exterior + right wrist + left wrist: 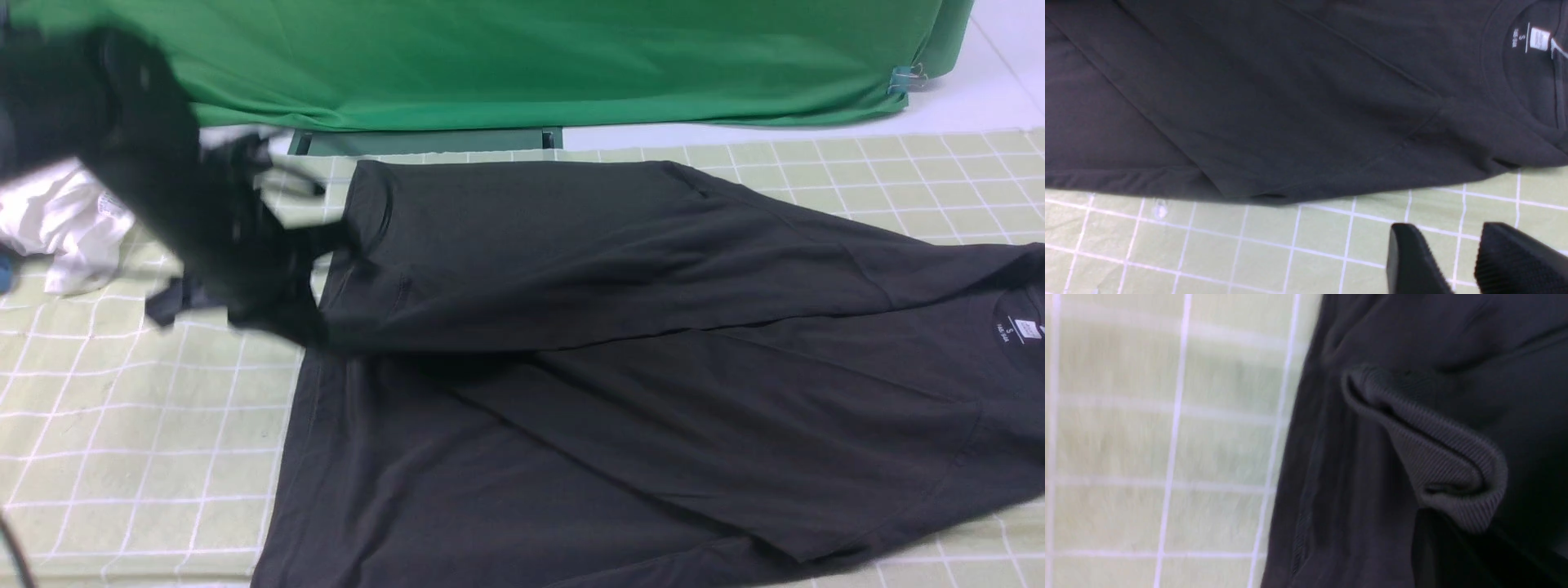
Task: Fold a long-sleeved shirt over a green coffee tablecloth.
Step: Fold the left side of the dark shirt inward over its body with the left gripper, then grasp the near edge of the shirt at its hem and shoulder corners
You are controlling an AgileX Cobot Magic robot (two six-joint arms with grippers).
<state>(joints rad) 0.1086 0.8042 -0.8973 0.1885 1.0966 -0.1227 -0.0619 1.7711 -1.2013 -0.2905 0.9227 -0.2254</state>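
The long-sleeved shirt (637, 367) is black and lies spread on the green coffee tablecloth (122, 425), a pale green cloth with white grid lines. Its far side is folded over the body, and the white neck label (1030, 329) shows at the right. My left gripper (273, 273) is blurred at the shirt's left edge and shut on the shirt. In the left wrist view the ribbed cuff (1437, 461) bunches just beyond the dark jaws. My right gripper (1447, 245) hangs open over bare tablecloth (1290, 245) beside the shirt's edge (1274, 196). It holds nothing and does not show in the front view.
A white garment (73, 224) lies crumpled at the far left behind my left arm. A deep-green fabric sheet (531, 57) hangs along the back, held by a clip (902, 79) at its right end.
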